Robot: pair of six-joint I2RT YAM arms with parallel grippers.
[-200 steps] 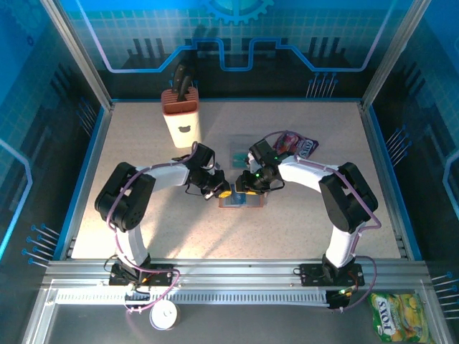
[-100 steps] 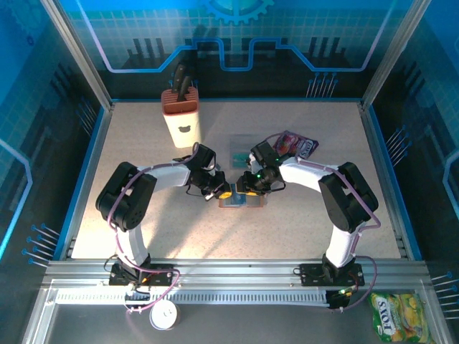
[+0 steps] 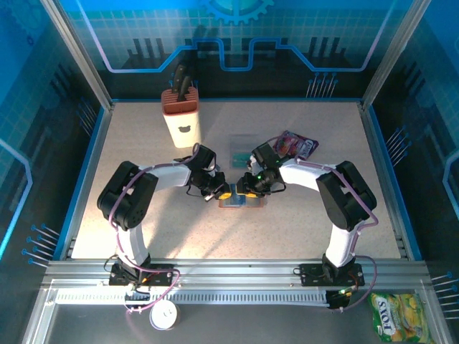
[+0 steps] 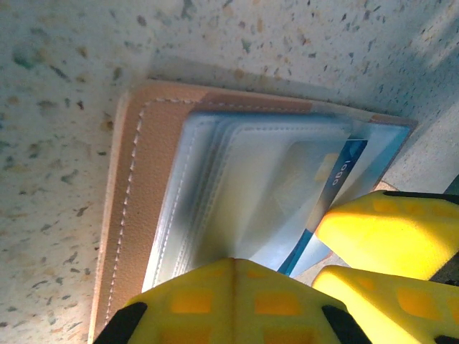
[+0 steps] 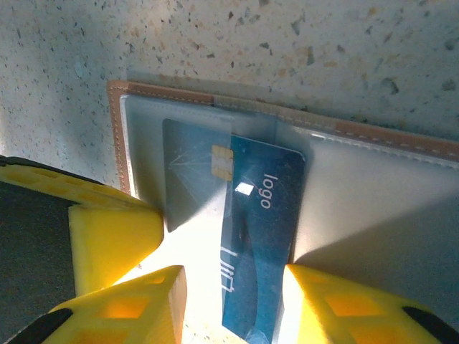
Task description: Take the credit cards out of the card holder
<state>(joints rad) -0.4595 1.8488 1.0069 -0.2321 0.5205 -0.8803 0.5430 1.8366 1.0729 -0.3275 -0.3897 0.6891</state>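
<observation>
right gripper (image 3: pixel 244 190) stayed about where it was

A small tan leather bifold card holder (image 3: pixel 242 203) lies open at the middle of the speckled stone-look table (image 3: pixel 308 229). A dark blue plastic credit card (image 5: pixel 254 244) sits half inside one of its sleeves. Behind the holder lies a flat teal card (image 3: pixel 240 149), with a purple foil snack packet (image 3: pixel 294 145) to its right. A cream knife block (image 3: pixel 181 118) stands further back on the left.

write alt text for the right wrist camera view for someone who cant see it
A dark blue credit card marked "logo" sticks partway out of a clear sleeve in the open tan-rimmed card holder, which lies on a speckled table. The card's free end lies between the right gripper's spread yellow fingers.
</observation>
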